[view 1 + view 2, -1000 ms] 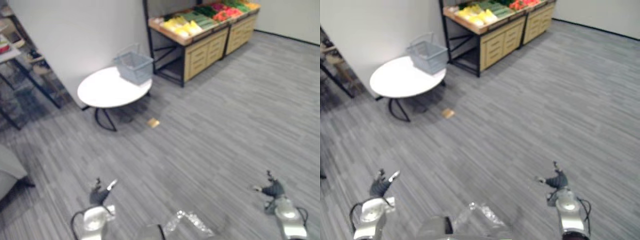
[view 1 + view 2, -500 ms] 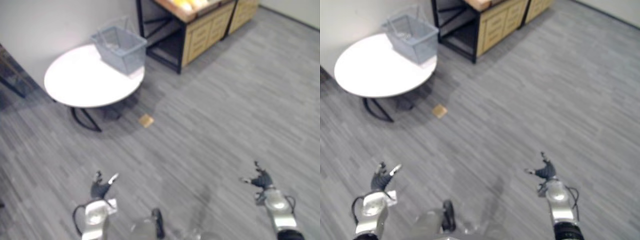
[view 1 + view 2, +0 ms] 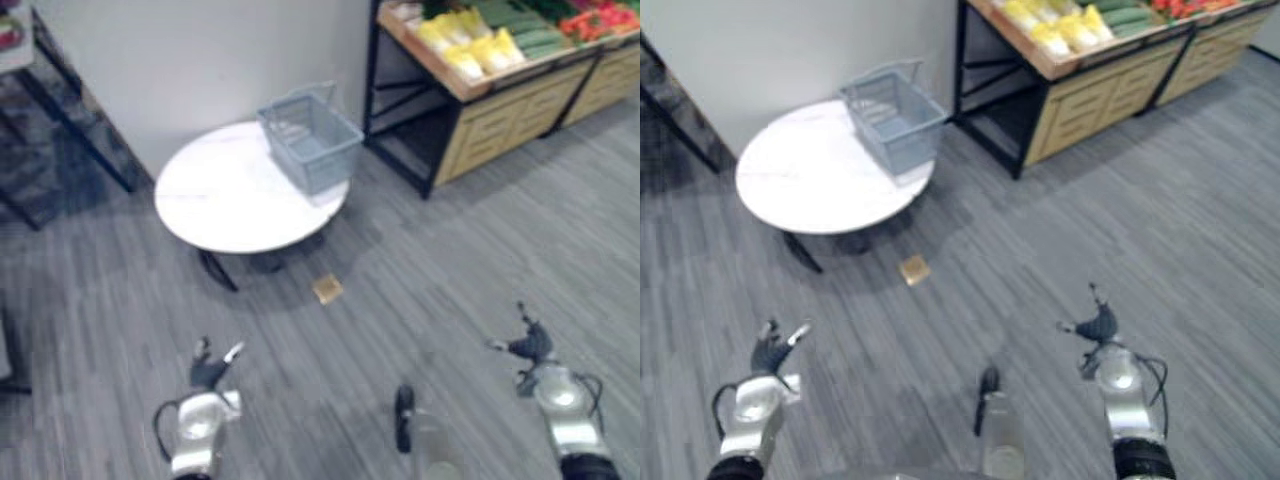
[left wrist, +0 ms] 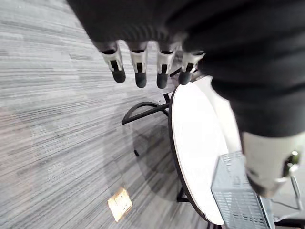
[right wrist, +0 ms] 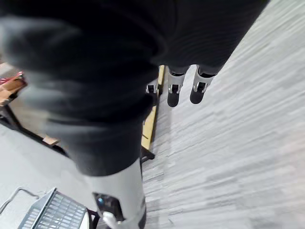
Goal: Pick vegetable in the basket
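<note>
A grey wire basket (image 3: 310, 135) stands on the right side of a round white table (image 3: 215, 195); I cannot see what is in it. Yellow vegetables (image 3: 470, 50), green ones (image 3: 520, 30) and red ones (image 3: 590, 20) lie on a wooden stand at the far right. My left hand (image 3: 208, 372) hangs low over the floor, well short of the table, with straight fingers (image 4: 138, 71) and nothing in it. My right hand (image 3: 530, 345) is low on the right, its fingers (image 5: 183, 90) also straight and empty. The left wrist view shows the table (image 4: 200, 129) and basket (image 4: 236, 195) ahead.
A small tan piece (image 3: 327, 289) lies on the grey floor just in front of the table. The wooden stand (image 3: 500, 120) has drawers and a black frame. A white wall rises behind the table, and another table with dark legs (image 3: 50, 130) stands at the far left.
The whole picture has shifted, so the camera moved: table and basket now sit nearer the middle and the vegetable stand is back in view. Both hands stay low and open.
</note>
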### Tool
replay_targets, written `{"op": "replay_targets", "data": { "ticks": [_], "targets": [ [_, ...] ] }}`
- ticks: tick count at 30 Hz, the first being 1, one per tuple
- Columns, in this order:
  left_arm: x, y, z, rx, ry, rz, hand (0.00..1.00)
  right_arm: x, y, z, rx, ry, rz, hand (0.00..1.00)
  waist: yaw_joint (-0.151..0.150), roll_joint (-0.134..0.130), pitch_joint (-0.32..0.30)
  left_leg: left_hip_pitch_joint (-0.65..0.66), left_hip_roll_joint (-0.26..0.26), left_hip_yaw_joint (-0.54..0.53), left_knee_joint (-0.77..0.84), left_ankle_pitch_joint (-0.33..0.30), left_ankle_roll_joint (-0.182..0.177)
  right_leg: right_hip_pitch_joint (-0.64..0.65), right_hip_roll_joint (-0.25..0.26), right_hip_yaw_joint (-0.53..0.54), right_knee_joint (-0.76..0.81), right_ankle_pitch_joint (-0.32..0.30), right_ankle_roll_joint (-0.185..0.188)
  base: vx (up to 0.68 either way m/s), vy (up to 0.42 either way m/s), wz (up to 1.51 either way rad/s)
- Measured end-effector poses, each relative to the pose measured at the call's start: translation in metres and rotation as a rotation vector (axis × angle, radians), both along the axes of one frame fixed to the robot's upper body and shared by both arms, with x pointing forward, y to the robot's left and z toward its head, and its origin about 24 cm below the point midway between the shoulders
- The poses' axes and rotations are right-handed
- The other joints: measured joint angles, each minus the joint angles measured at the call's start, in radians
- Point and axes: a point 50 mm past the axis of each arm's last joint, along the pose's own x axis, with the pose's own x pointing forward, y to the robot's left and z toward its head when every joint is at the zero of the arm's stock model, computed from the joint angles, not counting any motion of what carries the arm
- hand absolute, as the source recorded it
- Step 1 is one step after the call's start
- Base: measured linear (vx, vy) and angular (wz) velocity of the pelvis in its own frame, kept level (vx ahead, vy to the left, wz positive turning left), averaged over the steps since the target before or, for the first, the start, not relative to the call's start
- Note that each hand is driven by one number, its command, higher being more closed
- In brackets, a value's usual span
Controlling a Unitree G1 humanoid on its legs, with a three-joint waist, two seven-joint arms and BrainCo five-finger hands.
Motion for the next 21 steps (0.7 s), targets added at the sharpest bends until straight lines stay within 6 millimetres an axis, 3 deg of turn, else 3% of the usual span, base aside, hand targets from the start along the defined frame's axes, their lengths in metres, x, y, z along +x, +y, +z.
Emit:
{"op": "replay_targets", "data": {
  "ticks": [1, 3, 4, 5, 6, 7, 9, 11, 13, 14, 15, 16, 17, 19, 20, 21],
  "targets": [
    [-0.004, -0.001, -0.003, -0.006, 0.01, 0.005, 0.0, 0.003, 0.0, 0.005, -0.017, -0.017, 0.009, 0.0, -0.001, 0.007, 0.0, -0.022, 0.011, -0.016, 0.062, 0.015, -0.007, 0.01, 0.002, -0.011, 0.025, -0.028, -0.013, 0.46, -0.394, 0.39],
    [-0.012, -0.008, -0.01, -0.034, 0.031, 0.014, 0.0, 0.008, -0.001, 0.015, -0.066, -0.041, 0.033, 0.0, -0.001, 0.024, 0.003, -0.124, 0.042, -0.055, 0.315, 0.115, -0.019, 0.073, 0.012, -0.051, 0.047, -0.09, -0.037, 0.37, -0.296, 0.42],
    [-0.017, -0.013, -0.015, -0.056, 0.045, 0.019, 0.0, 0.011, 0.0, 0.018, -0.08, -0.044, 0.049, 0.0, 0.006, 0.03, 0.017, -0.199, 0.074, -0.06, 0.495, 0.237, -0.014, 0.148, 0.028, -0.069, 0.017, -0.112, -0.05, 0.46, -0.252, 0.27],
    [-0.022, -0.017, -0.019, -0.072, 0.059, 0.023, 0.0, 0.016, 0.004, 0.021, -0.092, -0.052, 0.072, 0.0, 0.018, 0.04, 0.03, -0.267, 0.107, -0.028, 0.672, 0.218, 0.015, 0.223, 0.045, -0.076, -0.025, -0.116, -0.07, 0.46, -0.22, 0.16],
    [-0.024, -0.018, -0.02, -0.077, 0.064, 0.025, 0.0, 0.019, 0.006, 0.023, -0.093, -0.06, 0.08, 0.0, 0.028, 0.043, 0.04, -0.297, 0.119, 0.003, 0.747, 0.192, 0.038, 0.266, 0.048, -0.079, -0.05, -0.119, -0.074, 0.45, -0.174, 0.09],
    [-0.028, -0.019, -0.022, -0.079, 0.076, 0.026, 0.0, 0.022, 0.009, 0.025, -0.094, -0.068, 0.093, 0.0, 0.036, 0.027, 0.051, -0.359, 0.127, 0.074, 0.821, 0.151, 0.074, 0.335, 0.05, -0.087, -0.102, -0.12, -0.076, 0.39, -0.1, 0.14],
    [-0.028, -0.019, -0.021, -0.077, 0.072, 0.027, 0.0, 0.027, 0.01, 0.03, -0.106, -0.086, 0.102, 0.0, 0.056, 0.027, 0.053, -0.43, 0.106, 0.173, 0.776, 0.11, 0.095, 0.417, 0.043, -0.096, -0.176, -0.12, -0.076, 0.39, -0.041, 0.15],
    [-0.033, -0.016, -0.021, -0.073, 0.075, 0.037, 0.0, 0.04, 0.014, 0.044, -0.145, -0.118, 0.146, 0.0, 0.063, 0.027, 0.053, -0.504, 0.044, 0.295, 0.557, 0.084, 0.094, 0.479, 0.027, -0.108, -0.244, -0.127, -0.064, 0.35, 0.061, 0.05],
    [-0.036, -0.016, -0.022, -0.071, 0.08, 0.038, 0.0, 0.047, 0.013, 0.054, -0.179, -0.139, 0.167, 0.0, 0.064, 0.026, 0.05, -0.515, 0.001, 0.396, 0.329, 0.103, 0.1, 0.515, 0.018, -0.123, -0.284, -0.133, -0.045, 0.47, 0.166, 0.16],
    [-0.037, -0.017, -0.023, -0.076, 0.082, 0.036, 0.0, 0.051, 0.005, 0.067, -0.23, -0.162, 0.17, 0.0, 0.065, 0.043, 0.042, -0.51, -0.044, 0.485, 0.033, 0.247, 0.145, 0.555, 0.028, -0.149, -0.307, -0.161, 0.011, 0.57, 0.215, 0.24],
    [-0.039, -0.016, -0.024, -0.077, 0.088, 0.042, 0.0, 0.053, 0.005, 0.069, -0.233, -0.166, 0.167, 0.0, 0.075, 0.041, 0.039, -0.489, -0.064, 0.487, 0.005, 0.3, 0.229, 0.567, 0.023, -0.147, -0.305, -0.173, 0.025, 0.59, 0.202, 0.33],
    [-0.039, -0.014, -0.024, -0.077, 0.09, 0.046, 0.0, 0.055, 0.006, 0.069, -0.232, -0.167, 0.167, 0.0, 0.081, -0.008, 0.035, -0.477, -0.109, 0.497, -0.017, 0.301, 0.224, 0.573, -0.006, -0.144, -0.313, -0.173, 0.025, 0.41, 0.108, 0.3],
    [-0.036, -0.015, -0.023, -0.082, 0.079, 0.05, 0.0, 0.062, 0.007, 0.079, -0.254, -0.197, 0.177, 0.0, 0.082, -0.046, 0.033, -0.489, -0.144, 0.494, 0.004, 0.276, 0.253, 0.589, -0.034, -0.144, -0.338, -0.168, 0.033, 0.49, 0.125, 0.41],
    [-0.035, -0.023, -0.025, -0.11, 0.078, 0.048, 0.0, 0.073, 0.011, 0.092, -0.283, -0.229, 0.192, 0.0, 0.09, -0.076, 0.035, -0.477, -0.169, 0.512, 0.061, 0.232, 0.31, 0.637, -0.071, -0.145, -0.347, -0.144, 0.061, 0.46, 0.116, 0.32],
    [-0.036, -0.028, -0.027, -0.127, 0.079, 0.05, 0.0, 0.075, 0.013, 0.096, -0.294, -0.242, 0.199, 0.0, 0.11, -0.083, 0.037, -0.445, -0.183, 0.52, 0.065, 0.221, 0.316, 0.654, -0.089, -0.136, -0.318, -0.128, 0.068, 0.41, 0.094, 0.1],
    [-0.04, -0.032, -0.029, -0.141, 0.086, 0.056, 0.0, 0.079, 0.02, 0.099, -0.307, -0.251, 0.225, 0.0, 0.133, -0.081, 0.036, -0.398, -0.186, 0.537, 0.059, 0.196, 0.298, 0.654, -0.1, -0.118, -0.24, -0.111, 0.069, 0.4, 0.097, -0.01]
  ]
}}
